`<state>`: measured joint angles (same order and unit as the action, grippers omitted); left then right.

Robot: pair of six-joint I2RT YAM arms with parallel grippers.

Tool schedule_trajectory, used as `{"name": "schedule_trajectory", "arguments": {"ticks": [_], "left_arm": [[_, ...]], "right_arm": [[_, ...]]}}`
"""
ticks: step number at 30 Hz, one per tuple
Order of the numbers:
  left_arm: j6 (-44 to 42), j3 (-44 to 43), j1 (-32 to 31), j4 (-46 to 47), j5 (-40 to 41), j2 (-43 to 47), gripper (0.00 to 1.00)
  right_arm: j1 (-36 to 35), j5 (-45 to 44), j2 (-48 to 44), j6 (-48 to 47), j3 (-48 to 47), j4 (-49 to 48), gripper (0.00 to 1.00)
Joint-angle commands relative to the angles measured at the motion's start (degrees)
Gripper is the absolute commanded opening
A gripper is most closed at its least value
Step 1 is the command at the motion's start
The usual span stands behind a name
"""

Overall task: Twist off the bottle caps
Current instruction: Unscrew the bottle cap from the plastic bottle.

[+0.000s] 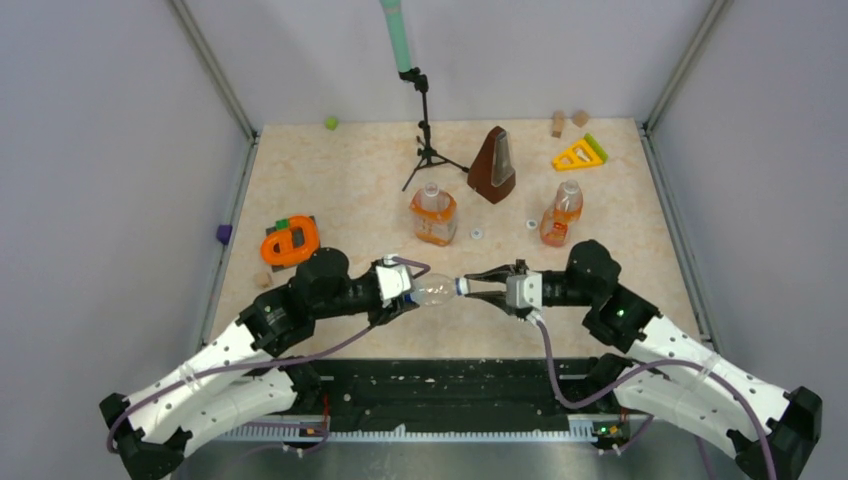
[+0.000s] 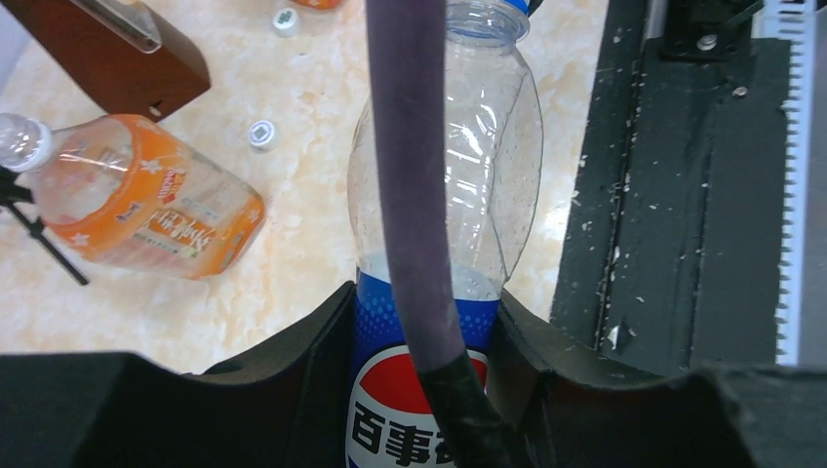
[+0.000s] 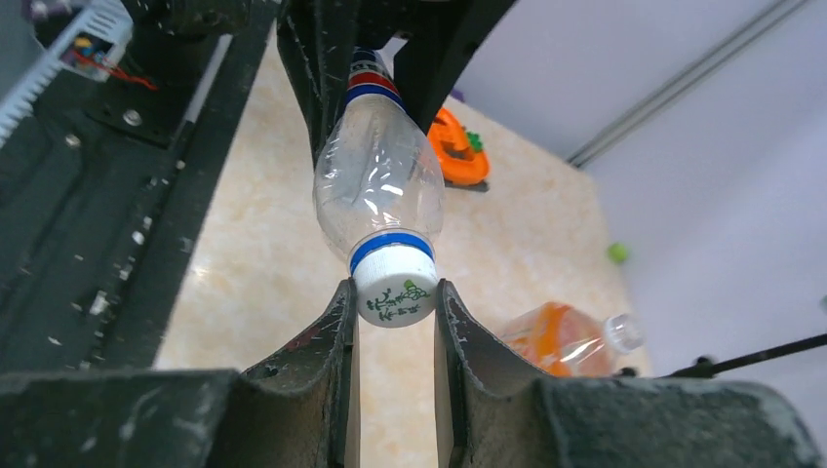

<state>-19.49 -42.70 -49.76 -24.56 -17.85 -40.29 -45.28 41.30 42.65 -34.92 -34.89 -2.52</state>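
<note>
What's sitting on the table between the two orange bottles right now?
In the top view, one white cap lies nearer the squat orange bottle, another white cap nearer the slim orange bottle.

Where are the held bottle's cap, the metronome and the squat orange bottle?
cap (image 3: 394,290): right wrist view, its printed top.
metronome (image 1: 492,176): top external view, its brown lower body.
squat orange bottle (image 1: 434,220): top external view, its orange body.

Bright, even light; soft shadows
</note>
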Motion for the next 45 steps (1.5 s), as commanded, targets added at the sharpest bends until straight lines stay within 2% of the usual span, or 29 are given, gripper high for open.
{"name": "schedule_trajectory", "arguments": {"ticks": [1, 6, 10, 12, 14, 19, 22, 24, 27, 29, 31, 33, 36, 39, 42, 45], "left_arm": [[3.5, -4.7, 3.2, -1.2, -10.0, -3.4, 0.00], [2.9, -7.3, 4.7, -5.6, -17.8, -6.8, 0.00], [3.5, -7.5, 5.0, -6.5, -14.6, -7.1, 0.00], [2.4, -6.9, 4.9, -5.6, -8.3, -5.9, 0.00], [1.3, -4.3, 4.9, -2.2, -2.2, -3.8, 0.00], [-2.1, 2.0, 4.4, 5.4, 4.8, 2.2, 0.00], [-3.3, 3.4, 3.2, 7.0, 9.6, 4.2, 0.00], [-4.4, 3.7, 2.1, 7.3, 13.6, 4.7, 0.00], [-7.2, 5.5, -0.8, 9.5, 21.4, 4.7, 0.00], [-9.7, 7.1, -3.5, 11.7, 26.7, 4.7, 0.00], [-12.2, 8.6, -6.8, 14.6, 32.2, 4.8, 0.00], [-14.5, 10.2, -9.1, 17.5, 36.1, 5.3, 0.00], [-16.1, 11.4, -10.1, 20.1, 39.0, 5.9, 0.00], [-16.9, 11.6, -10.3, 20.0, 40.3, 6.1, 0.00], [-17.3, 11.5, -10.5, 19.6, 41.2, 5.9, 0.00], [-17.6, 11.5, -10.4, 19.4, 41.6, 5.8, 0.00]], "right_arm": [[-0.6, 4.3, -2.0, -22.0, 0.7, 1.2, 0.00], [-0.6, 3.2, -2.8, -24.1, 3.8, -6.9, 0.00], [-0.6, 2.6, -3.9, -24.2, 4.8, -8.6, 0.03], [-0.6, 1.3, -5.2, -21.9, 6.7, -11.6, 0.31], [-0.6, 0.3, -6.7, -17.4, 8.3, -14.7, 0.34], [-0.7, -9.5, -10.2, 2.9, 13.3, -29.0, 0.50], [-0.6, -16.8, -11.2, 14.4, 14.5, -32.5, 0.55], [-0.6, -24.7, -10.9, 25.1, 14.3, -33.5, 0.56], [-0.6, -35.4, -8.7, 45.3, 10.9, -27.1, 0.57], [-0.5, -38.7, -5.4, 54.8, 6.0, -17.3, 0.54], [-0.5, -37.3, -0.9, 62.3, 0.2, -6.5, 0.49], [-0.2, -31.2, 3.3, 67.3, -3.2, -1.9, 0.49], [0.7, -20.6, 6.0, 76.9, -0.8, -7.9, 0.50], [1.6, -16.9, 5.9, 84.1, 3.0, -14.3, 0.54], [1.9, -16.4, 5.4, 84.4, 2.7, -12.2, 0.59], [1.9, -15.5, 5.3, 84.5, 2.5, -10.9, 0.60]]}}
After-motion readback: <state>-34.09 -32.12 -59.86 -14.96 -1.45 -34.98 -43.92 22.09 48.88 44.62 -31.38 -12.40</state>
